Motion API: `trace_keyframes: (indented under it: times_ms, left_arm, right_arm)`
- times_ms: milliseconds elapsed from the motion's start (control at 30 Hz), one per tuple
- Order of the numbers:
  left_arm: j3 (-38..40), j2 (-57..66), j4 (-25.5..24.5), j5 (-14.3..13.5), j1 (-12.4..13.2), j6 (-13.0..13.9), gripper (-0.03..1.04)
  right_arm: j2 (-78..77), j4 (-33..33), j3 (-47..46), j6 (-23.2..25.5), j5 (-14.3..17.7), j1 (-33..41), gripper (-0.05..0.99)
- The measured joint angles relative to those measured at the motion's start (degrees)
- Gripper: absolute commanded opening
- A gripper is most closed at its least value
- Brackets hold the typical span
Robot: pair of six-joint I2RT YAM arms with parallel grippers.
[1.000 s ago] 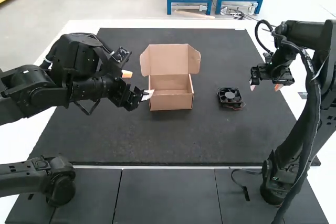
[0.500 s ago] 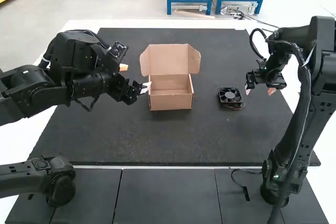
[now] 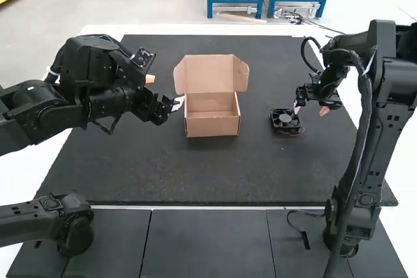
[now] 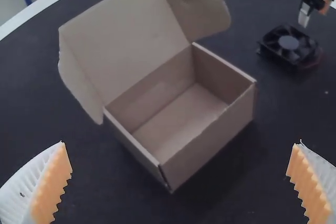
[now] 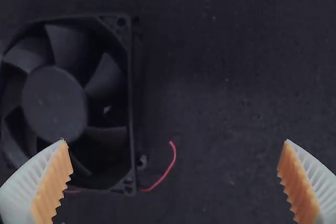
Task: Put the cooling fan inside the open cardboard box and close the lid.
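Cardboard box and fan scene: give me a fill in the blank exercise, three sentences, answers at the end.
1. The cardboard box stands with its lid ____.
2. A thin ____ wire trails from the cooling fan on the black mat.
3. The right gripper, fingers open, hangs just over the ____.
Missing words: open; red; fan.

Your box (image 3: 212, 116) sits upright at the middle of the surface (image 3: 195, 167): brown cardboard, empty, lid (image 3: 210, 73) standing open at the back. Your fan (image 3: 286, 120), black and square, lies flat, blades up, well apart to its right.
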Motion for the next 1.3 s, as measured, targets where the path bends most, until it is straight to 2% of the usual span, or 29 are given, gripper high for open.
trace_keyframes:
  times_ms: [433,733,1300]
  left_arm:
    - [0.00,0.00,0.09,0.00,0.00,0.24,0.97]
    - [0.00,0.02,1.20,0.00,0.00,0.24,0.97]
    - [0.00,0.00,1.75,0.00,-0.02,0.24,0.97]
  right_arm:
    - [5.42,-1.79,5.49,0.48,0.74,0.00,0.90]
    - [6.19,-3.93,5.81,0.50,2.36,0.00,0.90]
    - [9.55,-4.15,7.74,0.52,2.80,0.17,0.90]
